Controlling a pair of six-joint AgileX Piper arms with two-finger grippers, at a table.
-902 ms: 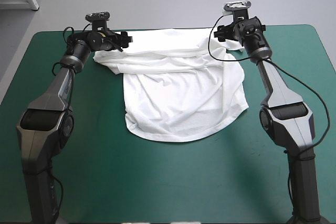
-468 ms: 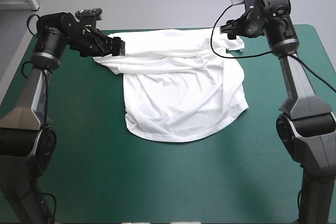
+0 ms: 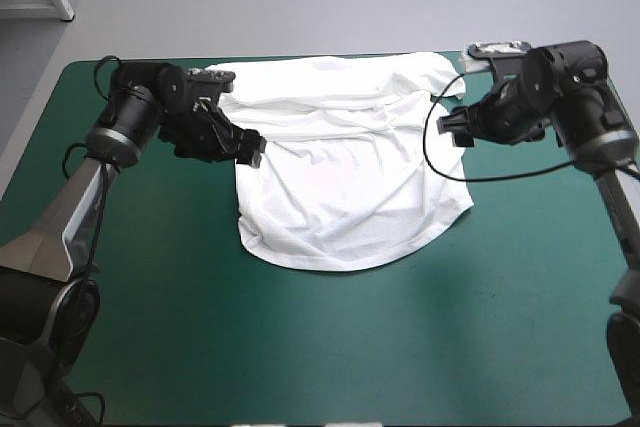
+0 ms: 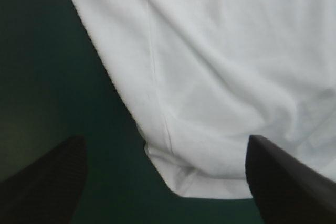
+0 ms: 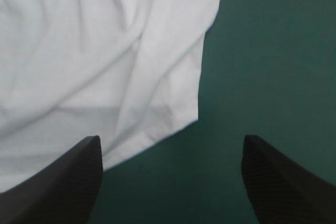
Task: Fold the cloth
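Released, nothing gripped: left pincer [image 3: 252, 151] and right pincer [image 3: 455, 128] are being held at opposite side edges of T-shirt [image 3: 340, 177] on bench [image 3: 300, 347], probably being positioned for 2-point fold pickup.

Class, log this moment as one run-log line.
T-shirt: spread on table, wrinkled | left pincer: open, over its left edge | right pincer: open, over its right edge | held: nothing

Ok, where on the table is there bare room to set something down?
The teal-green cover is bare across the near half, from the T-shirt to the near edge. Crowded: the far edge, and the T-shirt's sides, where the left gripper and right gripper hover open.
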